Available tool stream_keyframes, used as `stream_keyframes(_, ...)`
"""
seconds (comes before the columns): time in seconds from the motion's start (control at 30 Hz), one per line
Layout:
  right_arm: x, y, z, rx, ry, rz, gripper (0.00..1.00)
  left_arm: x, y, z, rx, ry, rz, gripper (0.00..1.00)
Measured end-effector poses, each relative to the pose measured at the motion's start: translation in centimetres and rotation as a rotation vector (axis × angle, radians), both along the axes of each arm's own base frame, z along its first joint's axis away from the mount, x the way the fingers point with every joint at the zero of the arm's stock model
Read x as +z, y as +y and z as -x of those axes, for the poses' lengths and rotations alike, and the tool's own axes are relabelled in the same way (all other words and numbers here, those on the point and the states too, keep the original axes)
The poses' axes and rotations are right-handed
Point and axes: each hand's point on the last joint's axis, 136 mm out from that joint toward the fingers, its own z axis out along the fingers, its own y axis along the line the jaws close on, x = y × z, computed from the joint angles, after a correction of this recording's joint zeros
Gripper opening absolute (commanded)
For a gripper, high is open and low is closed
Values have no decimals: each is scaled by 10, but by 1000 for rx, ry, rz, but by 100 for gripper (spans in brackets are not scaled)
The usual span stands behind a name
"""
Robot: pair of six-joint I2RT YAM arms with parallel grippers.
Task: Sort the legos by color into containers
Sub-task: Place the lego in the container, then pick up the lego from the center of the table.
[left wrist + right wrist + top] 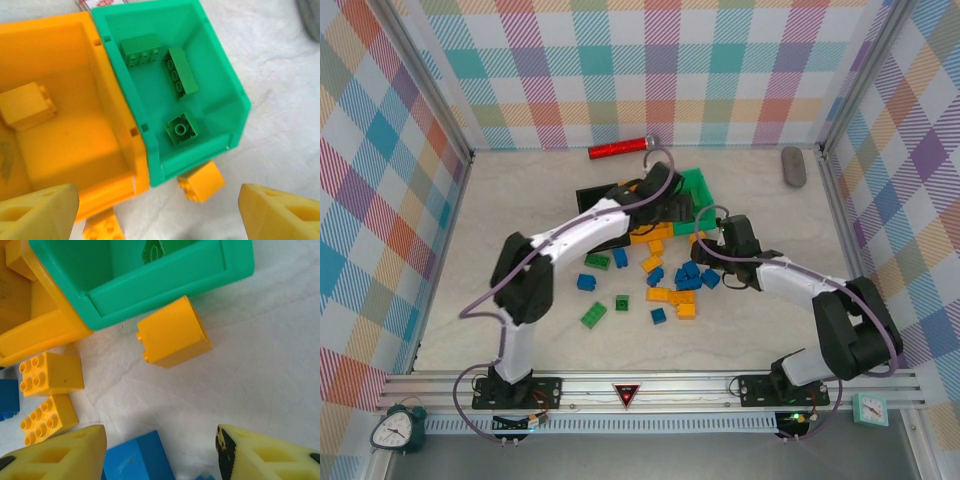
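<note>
The green container (235,85) holds three green legos (181,129) and sits against the orange container (115,125), which holds one orange lego (27,106). My left gripper (159,215) hovers open above their near corners with nothing between its yellow fingers (37,210). An orange lego (202,181) lies against the green container's corner. My right gripper (161,437) is open low over the table, a blue lego (135,460) lying beside its left finger (55,455), ungripped. An orange lego (172,332) lies ahead of it. The black container (592,195) is at the left, partly behind my left arm.
Loose blue, green and orange legos (660,295) are scattered on the table in front of the containers. A red glittery cylinder (620,149) lies at the back wall, a grey oval object (793,166) at the back right.
</note>
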Motion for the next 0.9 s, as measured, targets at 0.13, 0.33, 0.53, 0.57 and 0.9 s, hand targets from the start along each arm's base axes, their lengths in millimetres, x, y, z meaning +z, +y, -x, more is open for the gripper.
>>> stream_keyframes(0.13, -1, 8, -22, 28, 15, 45, 61, 24, 20, 28, 13, -51, 79, 83)
stream_keyframes(0.33, -15, 16, -47, 56, 72, 121, 60, 21, 44, 62, 20, -61, 92, 83)
stream_keyframes(0.53, -20, 5, -52, 55, 91, 215, 61, 12, 79, 93, 48, -57, 69, 83)
stream_keyframes(0.57, -20, 3, -53, 54, 89, 228, 61, 12, 85, 98, 56, -55, 68, 83)
stream_keyframes(0.9, -40, -7, -52, 81, 153, 338, 62, 8, 115, 118, 107, -57, 62, 83)
